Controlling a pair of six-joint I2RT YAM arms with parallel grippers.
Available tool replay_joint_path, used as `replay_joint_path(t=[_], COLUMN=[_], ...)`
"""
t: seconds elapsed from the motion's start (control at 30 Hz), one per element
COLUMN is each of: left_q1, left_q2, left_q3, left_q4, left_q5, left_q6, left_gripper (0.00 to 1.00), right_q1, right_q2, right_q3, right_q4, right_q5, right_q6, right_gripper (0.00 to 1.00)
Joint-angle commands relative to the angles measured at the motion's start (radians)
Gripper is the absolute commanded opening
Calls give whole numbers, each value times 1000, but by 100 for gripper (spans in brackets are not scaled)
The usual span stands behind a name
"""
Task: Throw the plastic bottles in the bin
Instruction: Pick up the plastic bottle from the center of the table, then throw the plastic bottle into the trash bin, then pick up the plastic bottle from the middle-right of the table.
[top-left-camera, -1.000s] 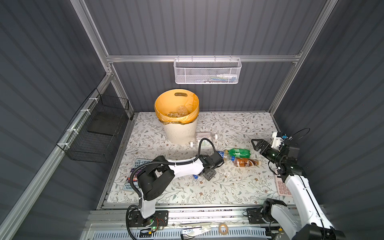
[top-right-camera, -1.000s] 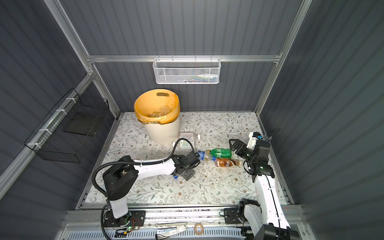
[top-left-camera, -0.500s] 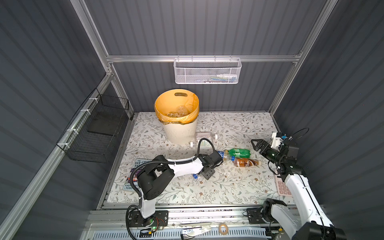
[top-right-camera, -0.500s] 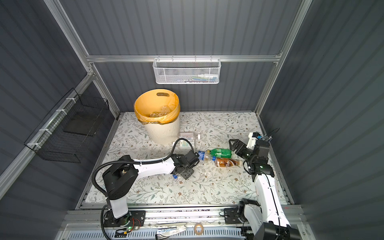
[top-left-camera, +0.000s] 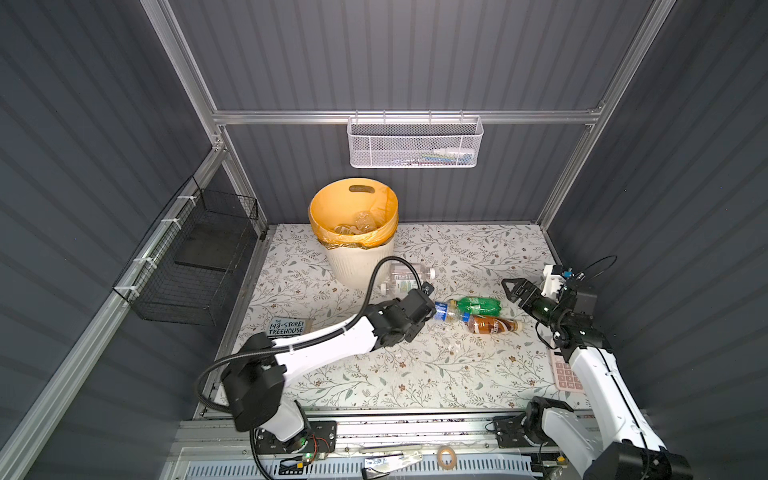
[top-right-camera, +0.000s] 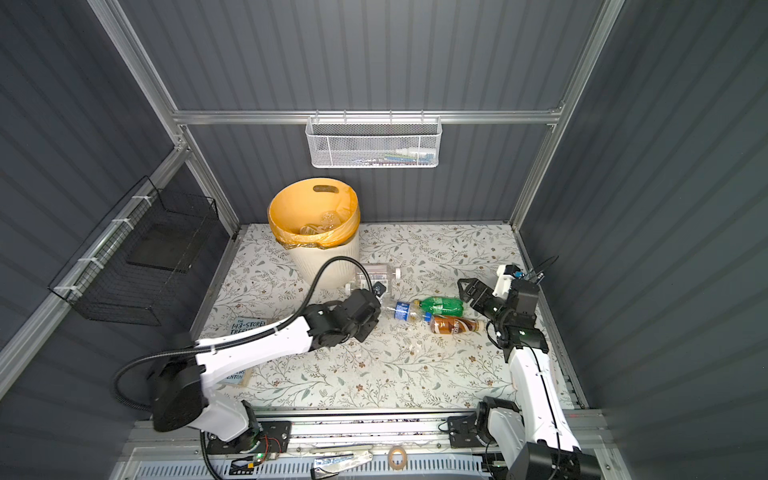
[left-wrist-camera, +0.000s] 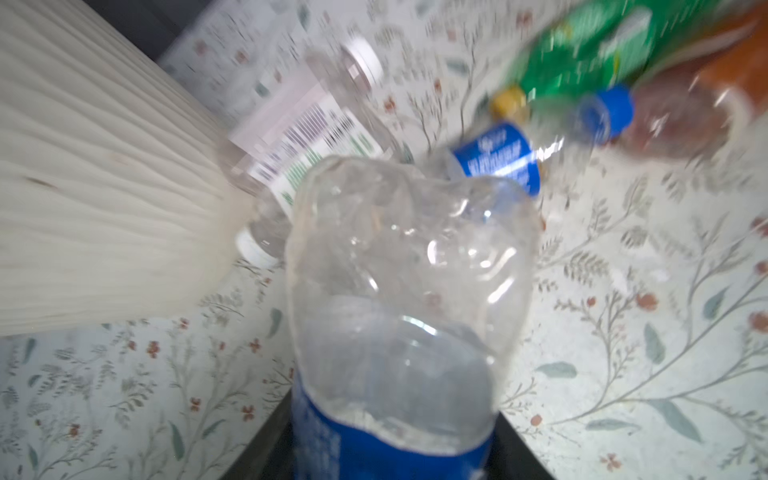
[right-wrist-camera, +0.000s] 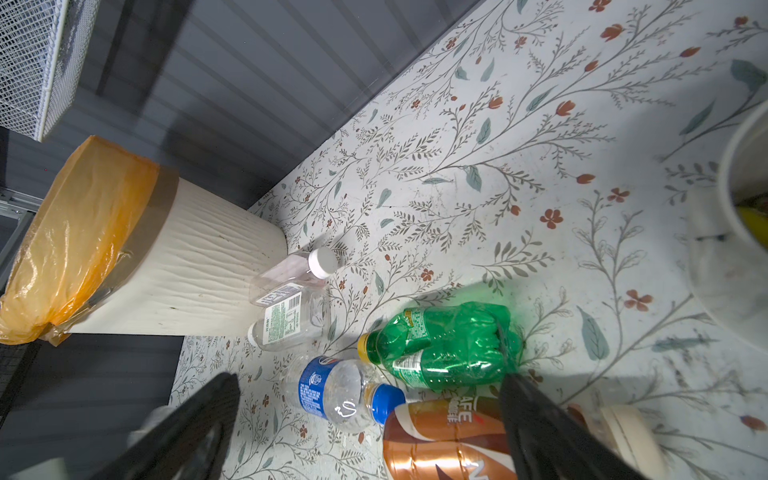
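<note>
A crushed bottle (left-wrist-camera: 407, 291), clear with a blue label, fills the left wrist view with its base end pointing away. Dark jaws press against both its sides, so the left gripper (top-left-camera: 426, 308) is clamped on it, well above the floral table (top-left-camera: 415, 374). It has left the surface, though in both top views the gripper hides it.

Just ahead lies a blue-cap bottle (top-left-camera: 444, 311), close against a green bottle (top-left-camera: 478, 304) and a brown bottle (top-left-camera: 492, 325). A pair of white-cap bottles (top-left-camera: 405, 272) lies at the foot of the bin (top-left-camera: 361, 266), which stands near the back wall with an orange liner. A few clear binned bottles (top-left-camera: 359, 220) show at its bottom (too jumbled to count).

The right gripper (top-left-camera: 513, 293) hovers just beside the green bottle, its jaws wide apart and holding nothing.

The task looks partly done. Some bottles are in the bin, and six appear to remain outside it. One of those is gripped and has yet to be carried to the bin and dropped in. The other five lie untouched.
</note>
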Motion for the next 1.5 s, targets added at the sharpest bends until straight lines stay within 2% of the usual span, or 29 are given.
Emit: replay_joint_path(t=[0.0,0.07,0.17,0.23,0.3,0.33,0.4,0.43,0.47,0.53,0.57,0.63,0.7,0.73,0.87,1.07,1.23,1.33,1.47], left_q1=[9,8,8,10,54,115,305,388,439,464,464,464,464,464,464,435,354,302,297], left_q2=[-145,-230,-289,-257,-173,-119,-3,74,150,262,299,320,277,239,125,-44,-124,-159,-207], left_q3=[-13,-18,-8,46,142,212,393,484,600,766,820,853,795,738,607,398,233,140,56], left_q4=[134,232,396,458,477,450,324,243,172,53,14,-16,30,74,140,229,264,293,316], left_q5=[-161,-181,-159,-167,-182,-139,47,126,161,159,155,140,151,152,112,164,88,28,-35], left_q6=[101,209,387,508,596,587,467,402,357,342,346,337,329,322,308,266,260,278,250], left_gripper=[37,36,35,38,40,40,42,44,52,61,75,90,99,100,100,100,100,100,100], right_q1=[-3,0,0,1,3,4,7,9,11,13,12,12,11,12,12,21,53,82,179], right_q2=[0,-2,-1,-5,-7,-8,-8,-11,-18,-38,-54,-79,-93,-91,-63,-19,-16,-22,-36], right_q3=[-11,-13,-15,-14,-11,-9,0,6,13,21,22,13,9,8,14,44,40,12,-26], right_q4=[23,29,39,41,41,42,38,29,16,-18,-38,-63,-82,-87,-87,-92,-140,-160,-202], right_q5=[-4,-6,-12,-16,-18,-18,-22,-24,-27,-20,-6,23,40,45,50,73,128,169,271], right_q6=[1,5,12,15,19,18,17,14,6,-13,-24,-38,-45,-45,-26,1,43,113,205], right_gripper=[99,99,99,98,98,98,98,98,98,98,98,99,99,99,99,99,98,99,99])
